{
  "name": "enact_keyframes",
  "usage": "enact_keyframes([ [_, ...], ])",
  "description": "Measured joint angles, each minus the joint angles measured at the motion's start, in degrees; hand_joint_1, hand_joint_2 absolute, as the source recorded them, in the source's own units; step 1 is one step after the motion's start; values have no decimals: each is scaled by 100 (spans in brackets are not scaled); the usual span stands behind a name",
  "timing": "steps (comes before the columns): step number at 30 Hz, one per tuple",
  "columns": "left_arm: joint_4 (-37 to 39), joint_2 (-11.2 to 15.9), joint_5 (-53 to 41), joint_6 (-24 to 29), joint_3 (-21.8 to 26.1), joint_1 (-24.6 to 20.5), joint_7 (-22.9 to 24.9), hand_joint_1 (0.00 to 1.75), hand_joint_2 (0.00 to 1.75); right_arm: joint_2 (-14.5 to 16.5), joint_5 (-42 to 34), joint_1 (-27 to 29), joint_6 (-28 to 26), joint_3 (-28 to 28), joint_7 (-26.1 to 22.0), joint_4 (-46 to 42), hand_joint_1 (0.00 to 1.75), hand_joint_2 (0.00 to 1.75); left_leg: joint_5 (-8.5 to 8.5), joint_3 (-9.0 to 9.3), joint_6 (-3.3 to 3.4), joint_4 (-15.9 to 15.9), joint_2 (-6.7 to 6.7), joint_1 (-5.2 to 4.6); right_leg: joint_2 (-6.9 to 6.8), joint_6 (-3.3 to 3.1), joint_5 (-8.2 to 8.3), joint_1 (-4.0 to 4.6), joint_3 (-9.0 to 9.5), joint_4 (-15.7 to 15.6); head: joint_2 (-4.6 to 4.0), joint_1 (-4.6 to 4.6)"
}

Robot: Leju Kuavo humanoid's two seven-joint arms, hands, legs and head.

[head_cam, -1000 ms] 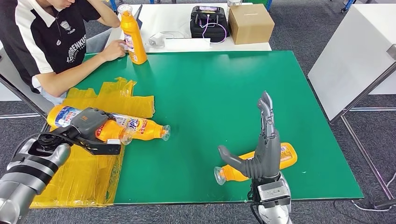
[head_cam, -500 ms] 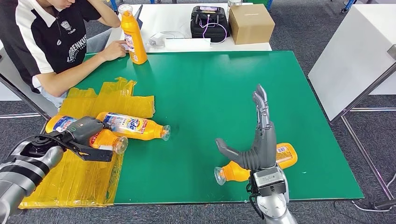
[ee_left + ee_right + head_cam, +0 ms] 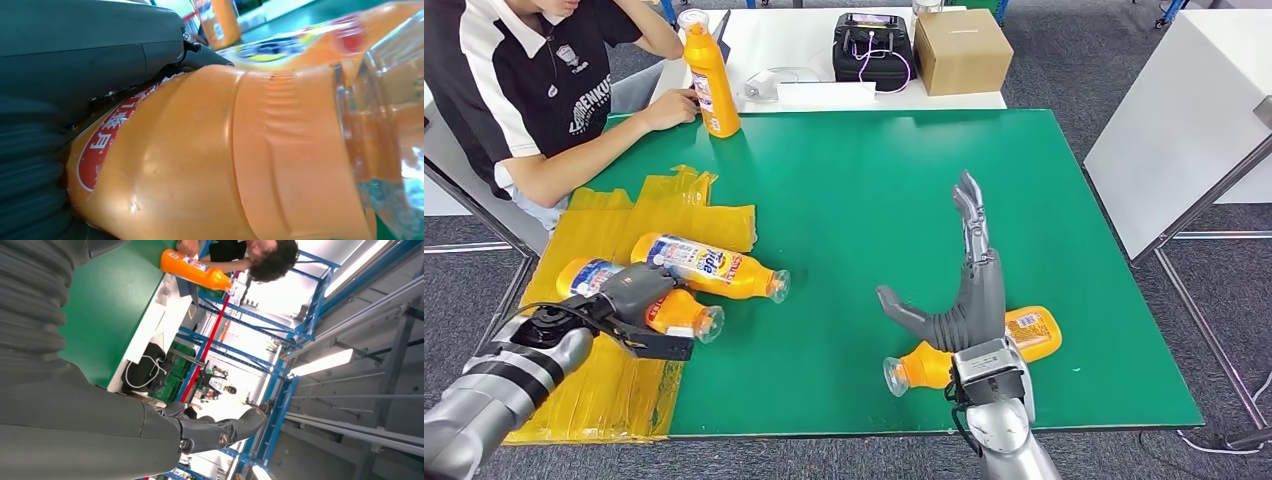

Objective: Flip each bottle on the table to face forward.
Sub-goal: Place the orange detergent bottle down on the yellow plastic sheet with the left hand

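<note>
We judge ourselves partway through the job, with most of it still ahead. Our left hand (image 3: 629,300) has its fingers wrapped around one orange bottle (image 3: 659,308), which lies on its side over the yellow sheet (image 3: 604,385) at the near left edge of the green worktop (image 3: 864,200). In the left wrist view the bottle's orange body and part of a red label press right up against our palm, so the hold looks firm. Whether its front face is up yet we cannot tell.

Just beyond it lies a second bottle (image 3: 709,267), also on its side, its blue and red label facing up and its clear cap toward the middle of the worktop. It sits just beside the one we hold; we cannot tell whether the two touch.

Near the front edge on the right lies a third bottle (image 3: 1036,333), cap pointing left. Our right hand (image 3: 969,300) hovers above it with the fingers stretched out and the thumb splayed, holding nothing. That bottle shows mostly plain orange with a small label at its base end, so we reckon it has yet to be turned.

A fourth bottle (image 3: 708,75) stands upright at the far left corner, with a seated person's hand (image 3: 669,105) resting against it.
</note>
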Motion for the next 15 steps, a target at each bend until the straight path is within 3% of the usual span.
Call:
enact_keyframes([
  [6,635,-846,-389,437,-100,-200,476,175,175,57,50,-87,21,70,67,87,0,175,0,2,1,0,-26,-5,-22,1,-1,-4,14,-1,0,0],
  [10,959,-1249,-394,510,-120,-315,594,175,175,83,68,-122,21,91,99,130,0,175,1,9,2,0,-26,-5,-22,1,0,-3,19,-2,0,-3],
  [15,1356,-1849,-345,859,18,-383,1237,175,175,127,156,-135,21,149,189,150,0,175,6,11,4,0,-30,-4,-27,2,0,-2,23,-2,0,-2],
])
